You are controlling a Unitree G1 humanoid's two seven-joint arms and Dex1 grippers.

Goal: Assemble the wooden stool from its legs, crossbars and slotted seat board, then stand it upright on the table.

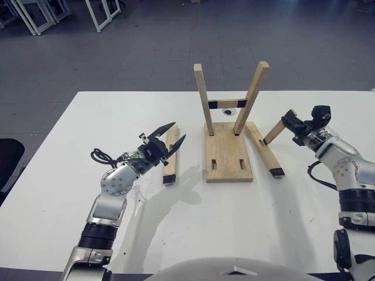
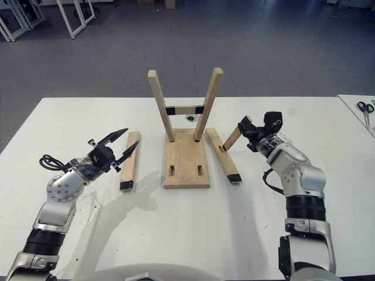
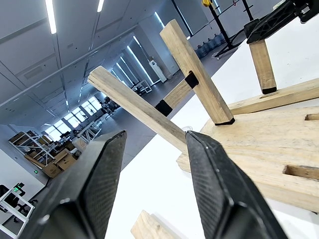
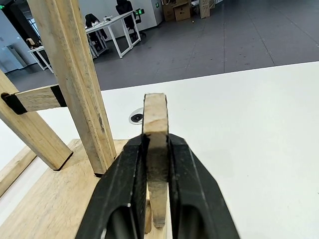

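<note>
Crossbar [image 1: 274, 133] between right jaws, leg [image 1: 171, 153] near left jaws

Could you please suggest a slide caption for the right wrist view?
Right gripper shut on a wooden bar, beside the legs standing in the seat board.

1 slotted seat board [image 1: 228, 164] carries 2 upright legs [image 1: 203, 99], 1 crossbar [image 1: 227, 103] between them and 2 empty slots [image 1: 214, 165]. 2 loose legs [image 1: 170, 155] lie flat beside it, making 4 legs. 1 short piece [image 1: 274, 133], seemingly another crossbar, would bring the crossbars to 2.
</note>
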